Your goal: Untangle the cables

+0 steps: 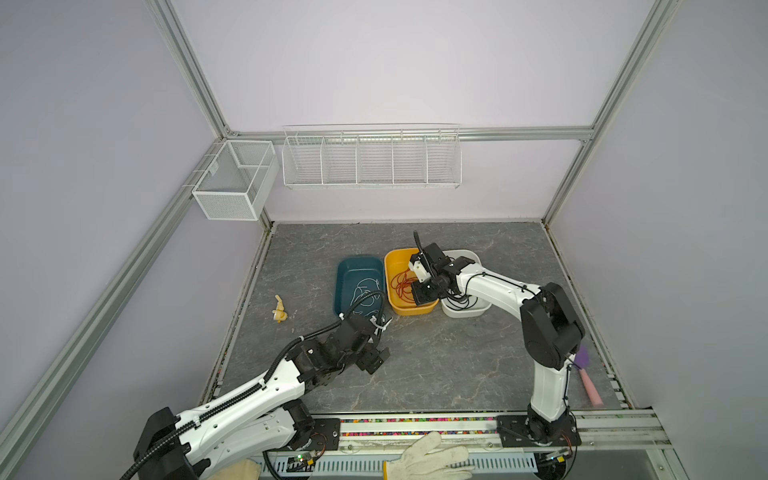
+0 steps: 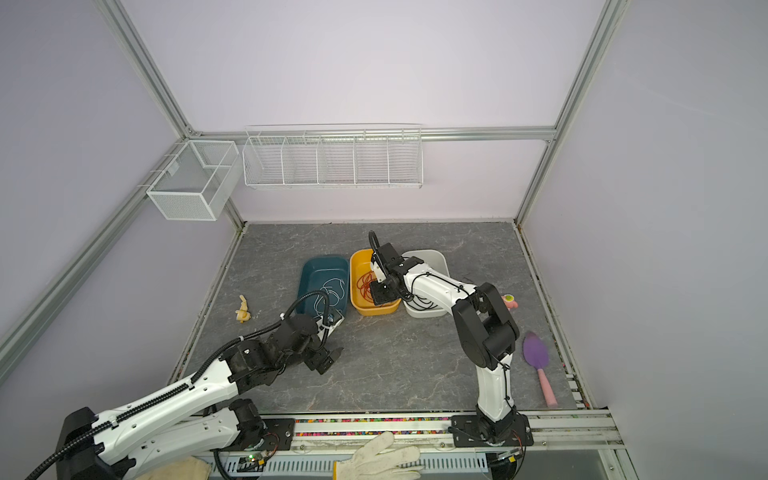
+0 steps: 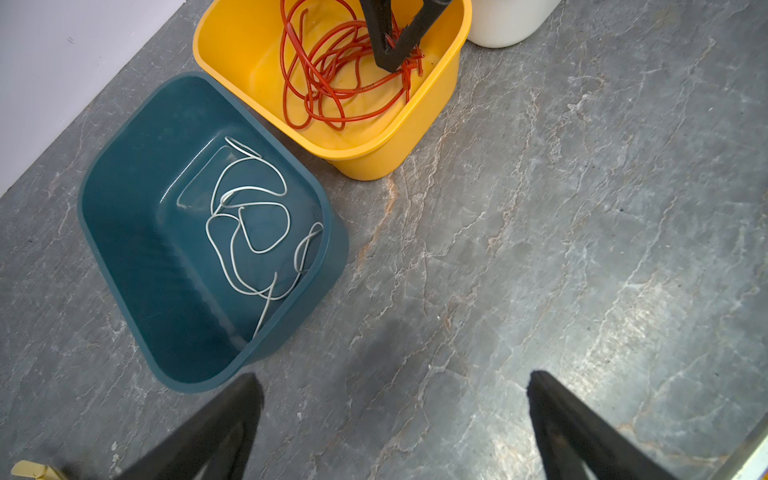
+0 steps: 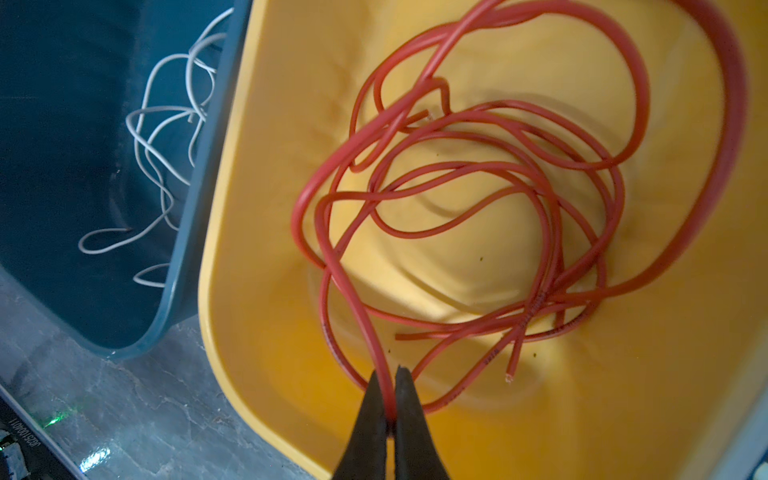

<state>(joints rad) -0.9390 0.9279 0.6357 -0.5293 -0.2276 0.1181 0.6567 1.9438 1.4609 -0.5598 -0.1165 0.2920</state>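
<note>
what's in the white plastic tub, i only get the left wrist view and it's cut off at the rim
Observer: A thin black cable lies looped inside the white plastic tub.
Operator: is the right gripper really pinching something
Observer: Yes, the right wrist view shows the right gripper shut on a strand of the thin red-orange cable that lies in the yellow plastic tub.
Operator: anything on the table outside my frame
Observer: A purple spatula with a pink handle lies near the right edge of the grey marbled table.

The tabletop (image 1: 436, 365) lies bare before the teal tub (image 1: 340, 286), yellow tub (image 1: 415, 309) and white tub (image 1: 465, 312), the right gripper (image 4: 388, 374) reaches into the yellow one, and its arm (image 1: 494, 282) crosses above the white.
</note>
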